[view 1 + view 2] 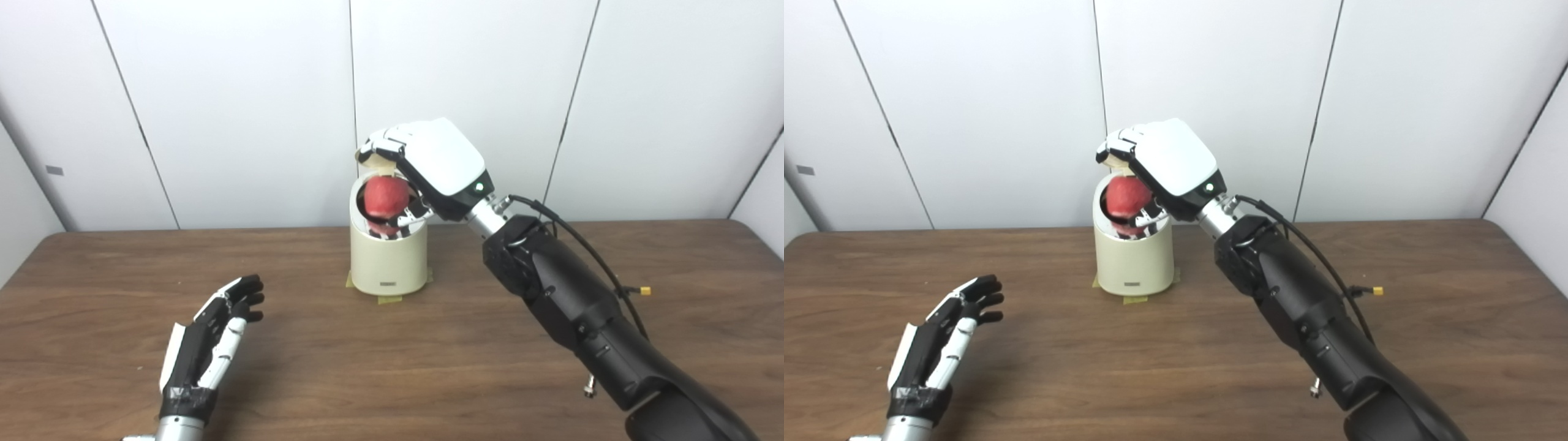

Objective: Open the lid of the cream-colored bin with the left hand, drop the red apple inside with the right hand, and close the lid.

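Note:
The cream-colored bin (388,263) stands at the back middle of the wooden table (392,343), fixed with tape at its base. Its lid (378,160) is tipped up behind the opening, mostly hidden by my right hand. My right hand (429,165) is above the bin mouth, opening around the red apple (384,197), which sits at the rim of the opening. My left hand (211,340) is open and empty, low over the table at the front left, well apart from the bin. In the right eye view the apple (1126,197) and bin (1133,260) show the same.
White wall panels (245,110) stand just behind the table's back edge. A black cable with a yellow connector (644,291) hangs off my right forearm. Bare tabletop lies between my left hand and the bin.

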Motion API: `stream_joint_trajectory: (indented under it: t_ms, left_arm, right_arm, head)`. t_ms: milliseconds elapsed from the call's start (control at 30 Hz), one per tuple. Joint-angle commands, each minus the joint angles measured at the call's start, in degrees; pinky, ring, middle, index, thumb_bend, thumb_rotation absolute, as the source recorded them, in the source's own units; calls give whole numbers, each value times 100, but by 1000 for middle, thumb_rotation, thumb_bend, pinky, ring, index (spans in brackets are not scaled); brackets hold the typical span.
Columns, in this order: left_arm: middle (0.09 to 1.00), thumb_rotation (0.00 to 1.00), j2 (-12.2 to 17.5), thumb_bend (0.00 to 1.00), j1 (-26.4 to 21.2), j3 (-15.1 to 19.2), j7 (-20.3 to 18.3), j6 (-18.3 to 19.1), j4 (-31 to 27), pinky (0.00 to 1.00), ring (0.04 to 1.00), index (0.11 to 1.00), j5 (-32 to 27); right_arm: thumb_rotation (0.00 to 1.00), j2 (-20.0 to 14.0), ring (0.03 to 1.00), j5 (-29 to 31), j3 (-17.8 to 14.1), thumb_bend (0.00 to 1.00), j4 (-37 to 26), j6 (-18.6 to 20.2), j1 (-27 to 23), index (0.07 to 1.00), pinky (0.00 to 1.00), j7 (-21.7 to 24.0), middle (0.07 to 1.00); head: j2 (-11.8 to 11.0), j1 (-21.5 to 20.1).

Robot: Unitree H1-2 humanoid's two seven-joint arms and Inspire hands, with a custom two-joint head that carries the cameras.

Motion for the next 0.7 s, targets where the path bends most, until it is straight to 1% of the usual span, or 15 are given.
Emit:
stream_joint_trajectory:
  t_ms: [0, 167, 333, 433, 500, 533, 567, 600, 633, 667]
  left_arm:
    - [814, 682, -105, 408, 18, -69, 66, -174, 122, 719, 794, 798, 120]
    - [816, 691, -93, 419, 9, -70, 55, -138, 136, 730, 797, 799, 116]
    - [816, 699, -91, 419, 10, -73, 63, -127, 114, 722, 796, 800, 141]
    - [817, 695, -92, 414, 5, -74, 66, -147, 130, 720, 796, 800, 147]
    - [816, 693, -103, 412, 0, -72, 61, -164, 141, 720, 796, 800, 117]
    - [816, 684, -107, 411, -3, -74, 60, -177, 145, 723, 796, 800, 114]
    - [814, 682, -114, 412, -5, -71, 51, -166, 143, 722, 793, 801, 80]
    - [813, 678, -115, 419, -8, -74, 55, -168, 149, 725, 791, 800, 91]
    - [812, 685, -109, 419, -10, -81, 67, -162, 149, 721, 787, 799, 136]
    - [813, 706, -107, 420, -12, -86, 76, -144, 138, 721, 786, 802, 164]
  right_arm:
    - [161, -16, 664, 51, -74, 1000, -117, 143, -275, 677, 504, -133, 737]
    - [178, -10, 676, 61, -78, 1000, -141, 193, -270, 681, 516, -122, 741]
    - [153, -20, 667, 82, -77, 1000, -162, 187, -274, 670, 515, -117, 732]
    - [145, -8, 657, 119, -98, 1000, -122, 146, -272, 657, 511, -237, 718]
    - [153, -5, 643, 105, -124, 994, -127, 118, -245, 637, 498, -472, 698]
    - [167, 0, 621, 108, -161, 964, -183, 104, -200, 613, 478, -639, 675]
    - [177, 8, 572, 139, -218, 895, -284, 77, -131, 567, 444, -817, 628]
    - [175, 30, 512, 260, -317, 841, -472, 54, -14, 521, 400, -892, 573]
    - [159, 63, 452, 401, -423, 684, -652, 37, 102, 500, 348, -926, 522]
    - [149, 103, 400, 541, -541, 588, -822, 0, 235, 486, 302, -1008, 478]
  head:
    - [1, -6]
    - [1, -6]
    - [1, -6]
    - [-5, -19]
    - [-6, -8]
    - [-3, 1]
    - [1, 1]
    - [-5, 1]
    - [-11, 3]
    - [-6, -1]
